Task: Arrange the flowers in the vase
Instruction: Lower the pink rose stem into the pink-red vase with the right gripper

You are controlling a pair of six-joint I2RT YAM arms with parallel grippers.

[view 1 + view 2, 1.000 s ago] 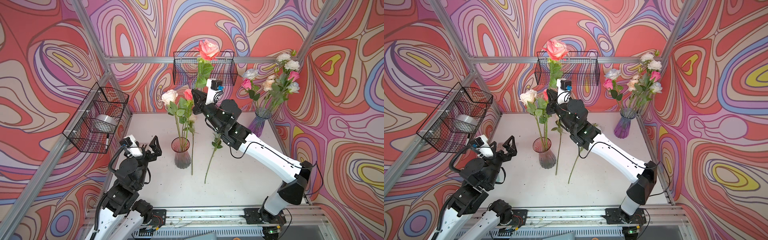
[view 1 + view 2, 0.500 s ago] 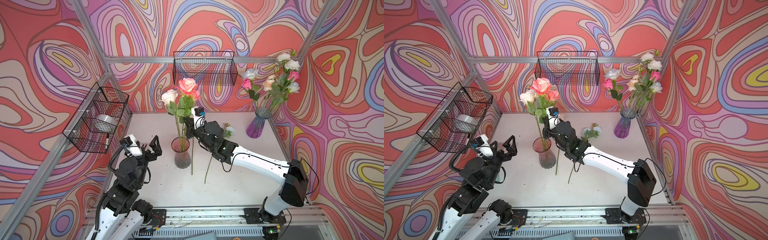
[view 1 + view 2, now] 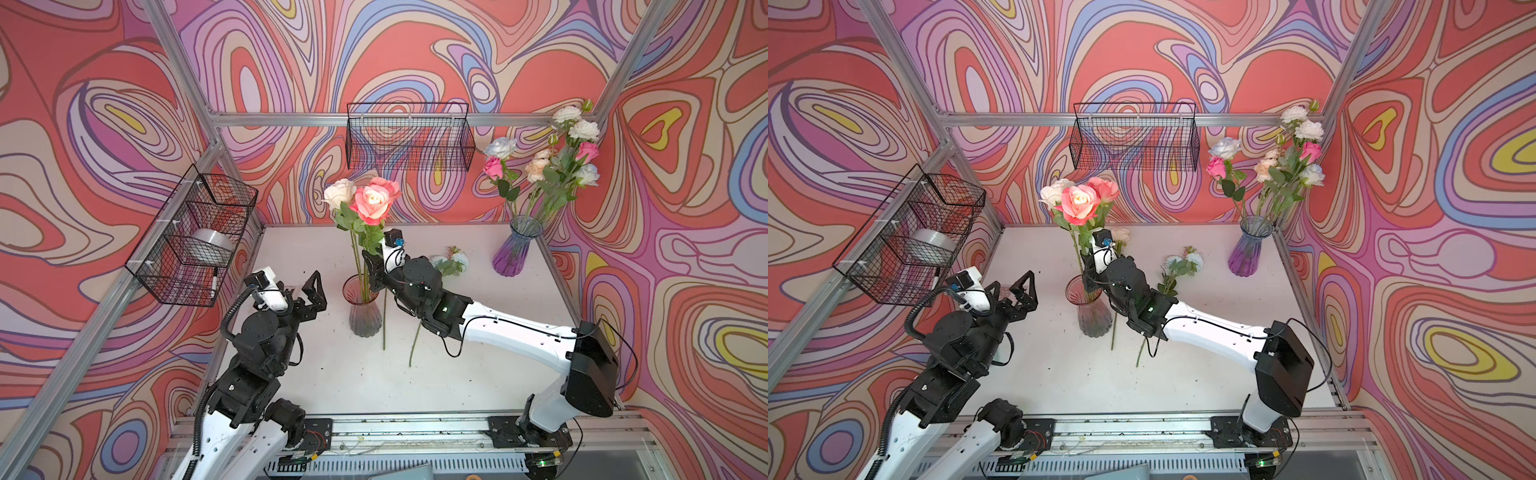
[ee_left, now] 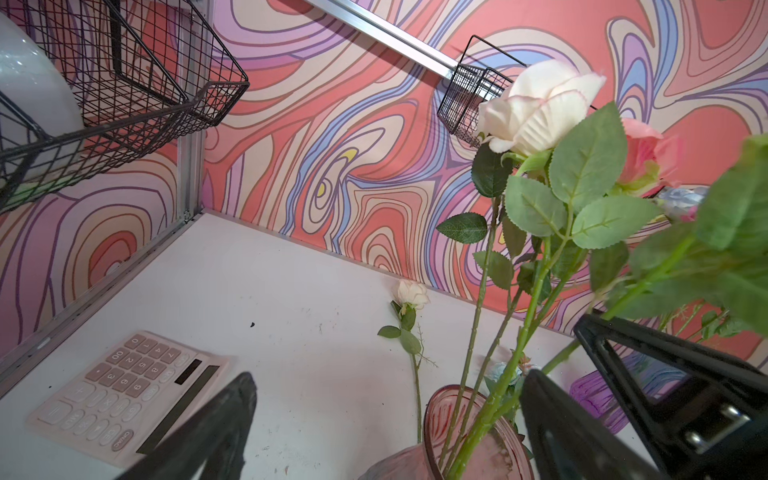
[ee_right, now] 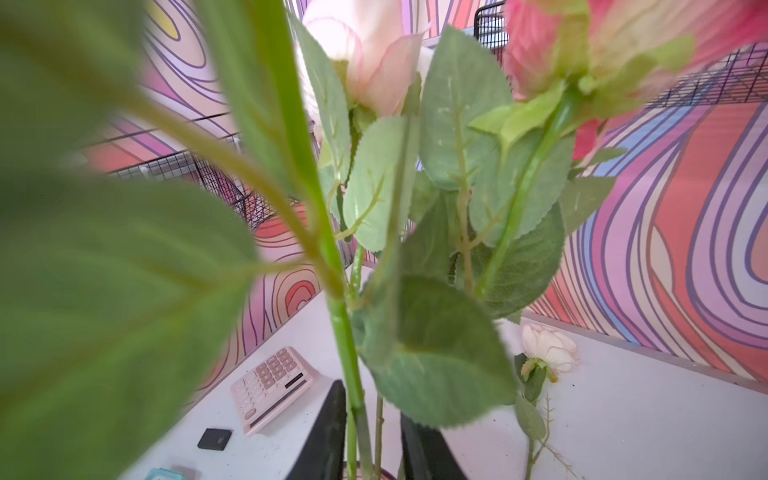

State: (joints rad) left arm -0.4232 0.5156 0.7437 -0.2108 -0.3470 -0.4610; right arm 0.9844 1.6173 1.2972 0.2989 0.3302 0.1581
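Walls of swirling red, pink and lilac (image 3: pixel 104 124) box in the white tabletop (image 3: pixel 353 386). White-and-black right arm (image 3: pixel 519 336) reaches across the middle, while the black-and-white left arm (image 3: pixel 257 345) sits folded at the near left.

Centre stage is the ribbed smoky-pink glass vase (image 3: pixel 363 316). In the far right corner stands a purple glass vase (image 3: pixel 513 253) with a bunch of white, pink, peach and pale-blue flowers (image 3: pixel 552 166).

Three stems stand in the pink vase: a coral-pink rose (image 3: pixel 376 201), a white rose (image 3: pixel 338 194) and a pink rose (image 3: pixel 1106 189).

Right gripper (image 5: pixel 370 440) is just above that vase's rim, jaws slightly parted. The thick green stem runs between them, and it's not pinched! Left gripper (image 3: pixel 302 291) hangs just left of the vase, jaws spread wide, holding nothing.

Two flowers lie flat on the table. One is a cream-headed flower (image 4: pixel 411 293) just beside the pink vase. The other is a pale white-blue sprig (image 3: pixel 451 261), its stem passing under the right arm.

Pink calculator (image 4: pixel 129 399) lies on the left side of the table.
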